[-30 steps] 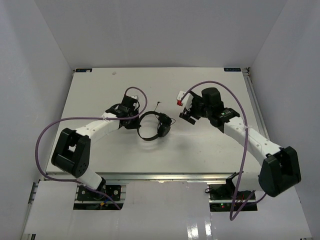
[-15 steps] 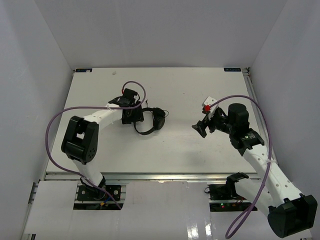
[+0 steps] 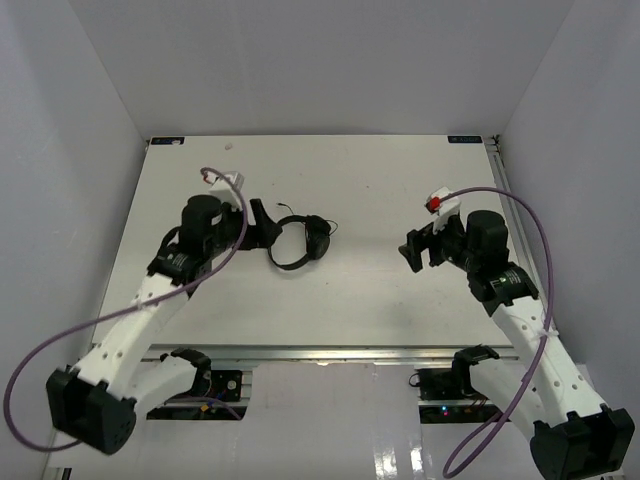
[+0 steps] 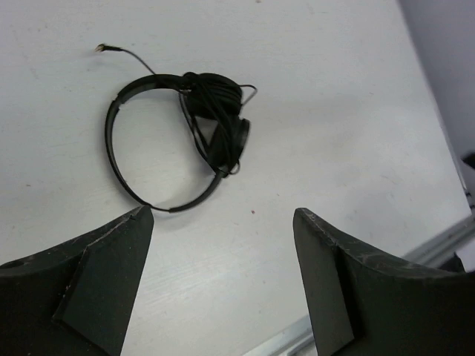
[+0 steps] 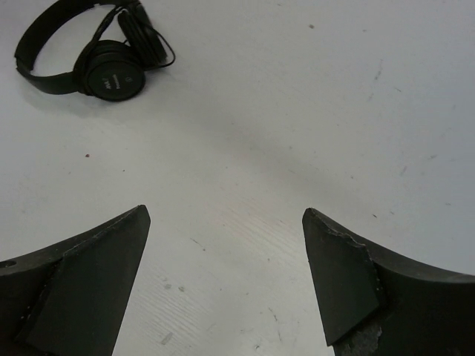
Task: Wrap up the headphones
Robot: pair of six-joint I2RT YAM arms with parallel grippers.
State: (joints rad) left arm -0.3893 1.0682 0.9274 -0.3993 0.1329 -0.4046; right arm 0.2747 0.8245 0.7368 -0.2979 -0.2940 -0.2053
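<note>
Headphones lie free; left pincer has backed off spread wide, right pincer spread too.

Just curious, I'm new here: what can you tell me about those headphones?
The headphones are small, black and plastic-looking, lying flat on the white table. A thin arched headband joins two round padded earcups tucked together, with the thin cord wound around them; its plug end sticks out. Only the table touches them.

White tabletop, plain white walls around it, metal rail along near edge
</note>
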